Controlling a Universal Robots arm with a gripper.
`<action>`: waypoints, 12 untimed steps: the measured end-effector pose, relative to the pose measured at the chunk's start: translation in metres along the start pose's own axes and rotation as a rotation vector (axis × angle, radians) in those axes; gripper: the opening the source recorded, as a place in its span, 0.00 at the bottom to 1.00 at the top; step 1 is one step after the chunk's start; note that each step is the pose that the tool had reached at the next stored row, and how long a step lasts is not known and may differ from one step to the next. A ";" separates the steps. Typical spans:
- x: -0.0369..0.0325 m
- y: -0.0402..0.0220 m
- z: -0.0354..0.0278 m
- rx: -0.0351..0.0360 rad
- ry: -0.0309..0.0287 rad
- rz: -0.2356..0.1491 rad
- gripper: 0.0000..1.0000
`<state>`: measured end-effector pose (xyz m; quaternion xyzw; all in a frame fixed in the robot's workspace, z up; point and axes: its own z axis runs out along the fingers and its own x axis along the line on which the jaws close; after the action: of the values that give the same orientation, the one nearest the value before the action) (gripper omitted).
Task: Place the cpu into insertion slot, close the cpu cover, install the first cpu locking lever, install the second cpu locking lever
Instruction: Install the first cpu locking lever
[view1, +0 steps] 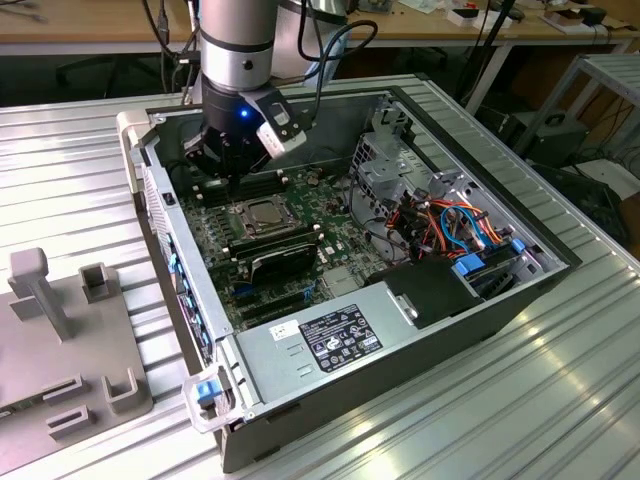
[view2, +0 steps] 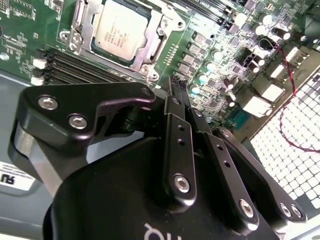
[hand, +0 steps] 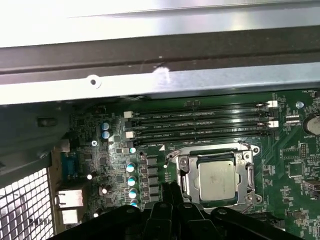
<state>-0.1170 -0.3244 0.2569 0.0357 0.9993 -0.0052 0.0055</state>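
Exterior view: the open computer case (view1: 420, 370) lies flat, baring the motherboard (view1: 330, 190) to the arm. The cpu cover (hand: 245, 172) lies down over the cpu (hand: 216, 177) in the insertion slot (view2: 153, 50). The gripper (view2: 177, 86) hangs just beside, fingers together and empty, seemingly for pressing

I see an open computer case (view1: 400, 385) on a ribbed aluminium table (view1: 560, 400), its power supply (view1: 340, 338) near orange cables (view1: 447, 222), a grey fixture (view1: 60, 340) alongside.
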 end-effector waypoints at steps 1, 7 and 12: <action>0.0014 -0.0001 0.0000 -0.0001 -0.0001 -0.006 0.11; 0.0048 -0.0001 0.0001 -0.0011 -0.0011 -0.099 0.11; 0.0086 0.0062 0.0023 -0.0020 -0.0011 -0.117 0.11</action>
<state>-0.1251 -0.3176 0.2545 -0.0228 0.9997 -0.0046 0.0058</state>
